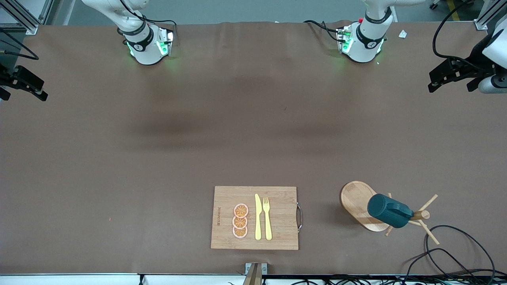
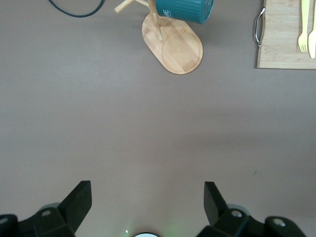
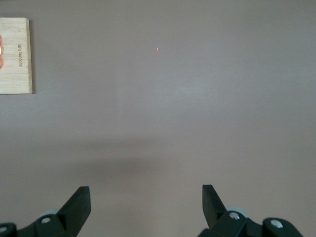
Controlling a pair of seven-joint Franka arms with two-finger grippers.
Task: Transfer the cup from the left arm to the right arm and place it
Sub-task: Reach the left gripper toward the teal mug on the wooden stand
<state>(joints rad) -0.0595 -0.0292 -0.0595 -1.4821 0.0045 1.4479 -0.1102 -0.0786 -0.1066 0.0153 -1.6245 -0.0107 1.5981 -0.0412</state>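
Note:
The dark teal cup (image 1: pixel 390 211) hangs tilted on a peg of a wooden mug tree (image 1: pixel 356 202), near the front camera toward the left arm's end of the table. It also shows in the left wrist view (image 2: pixel 185 10), above the tree's oval base (image 2: pixel 173 47). My left gripper (image 2: pixel 148 190) is open and empty, high over bare table near its own base, well apart from the cup. My right gripper (image 3: pixel 145 192) is open and empty over bare table. Both grippers show in the front view.
A wooden cutting board (image 1: pixel 255 217) with orange slices, a yellow knife and a yellow fork lies near the front camera at mid-table; it also shows in both wrist views (image 2: pixel 284 44) (image 3: pixel 15 59). Black cables (image 1: pixel 455 245) lie beside the mug tree. Dark equipment (image 1: pixel 455 73) overhangs both table ends.

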